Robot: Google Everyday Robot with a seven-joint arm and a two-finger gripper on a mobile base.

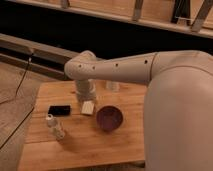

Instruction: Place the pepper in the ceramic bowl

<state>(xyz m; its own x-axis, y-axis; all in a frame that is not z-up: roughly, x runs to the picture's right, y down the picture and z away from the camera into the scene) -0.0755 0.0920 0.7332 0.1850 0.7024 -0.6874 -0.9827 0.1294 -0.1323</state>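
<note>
The ceramic bowl (109, 118) is dark maroon-brown and stands on the wooden table (80, 145), right of centre. My gripper (86, 98) hangs from the white arm (115, 67), pointing down at the table just left of the bowl and right above a pale beige square block (88, 107). The orange pepper does not show in this view; it is hidden or out of view.
A flat black object (59, 109) lies left of the block. A small white bottle (55, 126) stands near the front left. A clear glass cup (113, 86) stands at the back behind the arm. My large white body (180, 120) covers the right side.
</note>
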